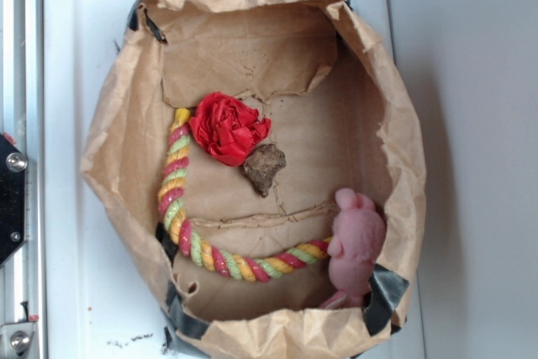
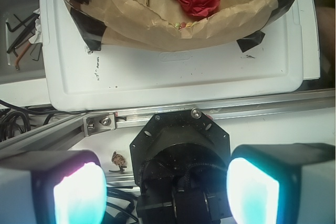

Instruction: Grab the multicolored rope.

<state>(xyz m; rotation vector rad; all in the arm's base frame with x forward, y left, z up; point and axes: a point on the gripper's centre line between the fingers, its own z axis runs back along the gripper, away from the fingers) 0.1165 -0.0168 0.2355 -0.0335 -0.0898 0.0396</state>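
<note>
Gripper [image 2: 167,190] pads [image 2: 79,195] wide apart, nothing between them — hanging outside the bag [image 1: 395,107], over the robot base. Rope [image 1: 181,208] lies curved along the bag floor, yellow tip by the flower [image 1: 225,128], other end apparently touching the plush [image 1: 357,245].

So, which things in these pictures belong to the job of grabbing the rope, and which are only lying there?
Belong to the job:
- multicolored rope, curved along the bag floor
- gripper, open, outside the bag

Only lying there:
- red paper flower, touching the rope's yellow tip
- brown lump
- pink plush toy, at the rope's other end
- brown paper bag that holds them all
</note>
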